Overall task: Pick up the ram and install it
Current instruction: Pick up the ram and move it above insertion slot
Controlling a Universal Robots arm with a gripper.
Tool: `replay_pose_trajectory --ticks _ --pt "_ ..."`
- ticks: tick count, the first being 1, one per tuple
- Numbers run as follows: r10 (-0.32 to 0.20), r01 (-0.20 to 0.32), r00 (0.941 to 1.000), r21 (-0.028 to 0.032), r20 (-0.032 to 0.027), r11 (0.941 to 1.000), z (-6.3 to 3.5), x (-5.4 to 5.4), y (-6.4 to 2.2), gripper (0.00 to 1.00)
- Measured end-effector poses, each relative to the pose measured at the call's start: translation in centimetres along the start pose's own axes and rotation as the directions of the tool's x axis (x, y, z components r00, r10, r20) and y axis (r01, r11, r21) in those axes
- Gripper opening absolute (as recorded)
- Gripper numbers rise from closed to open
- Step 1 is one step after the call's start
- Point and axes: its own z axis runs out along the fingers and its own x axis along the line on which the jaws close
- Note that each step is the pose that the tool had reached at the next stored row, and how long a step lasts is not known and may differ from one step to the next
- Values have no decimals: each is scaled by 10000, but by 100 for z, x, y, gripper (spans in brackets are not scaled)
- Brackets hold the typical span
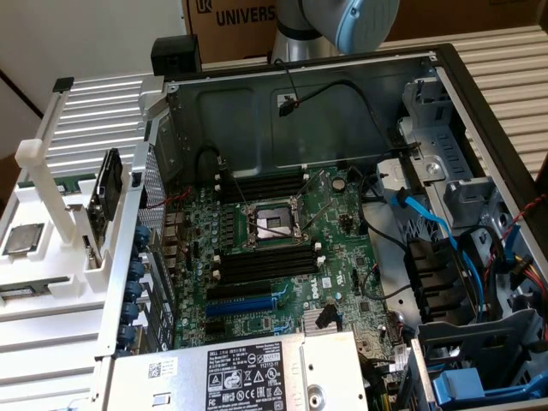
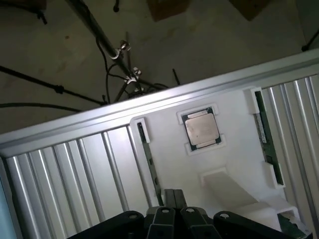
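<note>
The ram [image 2: 267, 137] is a thin green stick standing on edge in a slot of the white holder [image 2: 234, 149]. A second dark, thin stick [image 2: 149, 159] stands in another slot of the same holder, and I cannot tell whether it is also ram. My gripper [image 2: 174, 201] hangs well above the holder, shut and holding nothing, its tips over the end of the dark stick. In the exterior view a strip of green board [image 1: 62, 182] shows in the white holder [image 1: 51, 265] at the exterior view's left, outside the open computer case.
A square silver processor chip [image 2: 200, 128] lies between the two sticks [image 1: 21, 240]. The motherboard's long black slots [image 1: 265, 261] flank the processor socket [image 1: 272, 224], with a blue slot [image 1: 244, 304] below. Cables [image 1: 419, 218] and drive cages [image 1: 479, 342] crowd the case at the exterior view's right. A ribbed metal plate [image 2: 75, 169] surrounds the holder.
</note>
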Motion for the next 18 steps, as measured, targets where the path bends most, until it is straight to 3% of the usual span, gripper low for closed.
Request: replay_pose_trajectory --ticks 4,9,13,18 --pt "-106 106 9999 1 2 9999 24 89 -22 10" --pt "-712 712 9975 1 14 9975 58 110 -23 10" --pt "-835 835 9965 6 19 9965 85 126 -3 10" --pt "-1013 1013 9948 13 -24 9949 110 132 9 10"
